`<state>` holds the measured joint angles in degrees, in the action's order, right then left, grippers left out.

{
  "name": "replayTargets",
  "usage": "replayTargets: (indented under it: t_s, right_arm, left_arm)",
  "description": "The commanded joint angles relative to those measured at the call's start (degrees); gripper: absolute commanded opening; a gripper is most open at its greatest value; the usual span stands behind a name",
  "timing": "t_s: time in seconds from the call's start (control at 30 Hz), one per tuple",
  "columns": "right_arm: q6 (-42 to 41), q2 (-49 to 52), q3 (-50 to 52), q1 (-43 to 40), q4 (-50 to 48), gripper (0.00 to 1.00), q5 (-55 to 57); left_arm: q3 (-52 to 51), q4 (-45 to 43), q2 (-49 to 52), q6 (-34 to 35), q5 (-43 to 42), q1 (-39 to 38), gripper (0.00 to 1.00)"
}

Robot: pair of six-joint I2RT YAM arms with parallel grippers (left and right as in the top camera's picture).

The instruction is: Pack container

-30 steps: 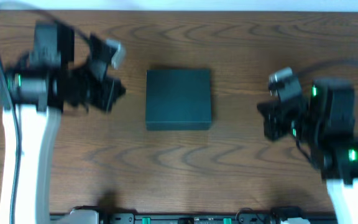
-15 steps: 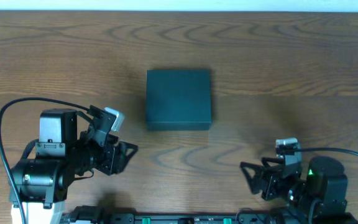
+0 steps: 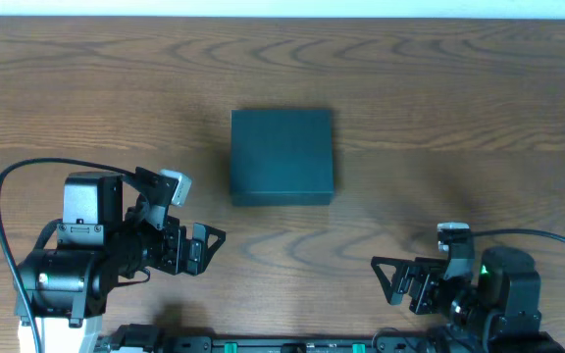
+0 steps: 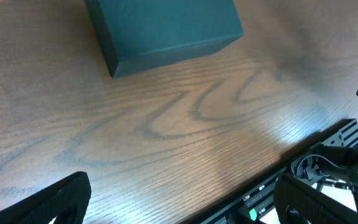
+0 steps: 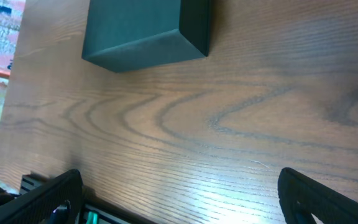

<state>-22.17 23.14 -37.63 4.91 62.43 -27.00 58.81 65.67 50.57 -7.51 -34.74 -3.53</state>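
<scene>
From overhead, you are looking down on a brown wooden table (image 3: 459, 98). The container (image 3: 282, 157), a dark teal-green square box, is sitting a little above the middle of the frame with its lid lying flat and closed. Nothing is touching it. The left gripper (image 3: 210, 245) is hovering in the lower left of the frame, well apart from the box, and its jaws are standing apart and holding nothing. The right gripper (image 3: 385, 280) is hovering in the lower right, also well clear of the box, its jaws likewise spread and empty. In the left wrist view, the container (image 4: 163, 28) is showing at the top centre, cut off by the upper edge. The two dark fingers (image 4: 55, 199) are sitting in the bottom corners with bare wood grain between them. In the right wrist view, the container (image 5: 142, 28) is lying at the upper left, one corner pointing toward the camera. The fingers (image 5: 328, 199) are again resting far apart in the bottom corners, gripping nothing.
</scene>
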Motion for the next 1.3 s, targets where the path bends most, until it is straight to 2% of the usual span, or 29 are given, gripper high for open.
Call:
replayTargets:
  t_s: [0.0, 0.1, 0.27, 0.4, 0.5, 0.6, 0.8, 1.13, 1.27]
  right_arm:
    - [-0.94, -0.20, 0.44, 0.00, 0.24, 0.99, -0.15]
    - [-0.94, -0.20, 0.44, 0.00, 0.24, 0.99, -0.15]
    - [-0.94, -0.20, 0.44, 0.00, 0.24, 0.99, -0.15]
    - [-0.94, -0.20, 0.44, 0.00, 0.24, 0.99, -0.15]
    - [-0.94, -0.20, 0.44, 0.00, 0.24, 0.99, -0.15]
    - [-0.94, -0.20, 0.44, 0.00, 0.24, 0.99, -0.15]
    - [-0.94, -0.20, 0.44, 0.00, 0.24, 0.99, -0.15]
    - [-0.94, -0.20, 0.44, 0.00, 0.24, 0.99, -0.15]
    - [-0.94, -0.20, 0.44, 0.00, 0.24, 0.99, -0.15]
  left_arm:
    - [-0.26, 0.15, -0.07, 0.26, -0.59, 0.09, 0.95]
    - [-0.26, 0.07, -0.07, 0.24, 0.61, 0.09, 0.95]
    - [-0.26, -0.76, -1.84, 0.24, 13.29, 0.09, 0.95]
    - [-2.45, -11.06, -6.27, 0.26, 22.12, 0.24, 0.95]
    - [-8.17, -21.03, -11.76, 0.28, 26.71, 0.68, 0.95]
    - [-18.21, -31.17, -19.39, 1.92, 27.69, 3.04, 0.95]
    - [-33.55, -41.48, -31.63, 7.41, 27.21, 7.87, 0.95]
    - [-47.80, -44.92, -45.55, 8.02, 27.69, 8.46, 0.95]
    - [-53.53, -49.46, -49.27, 8.46, 27.67, 8.44, 0.95]
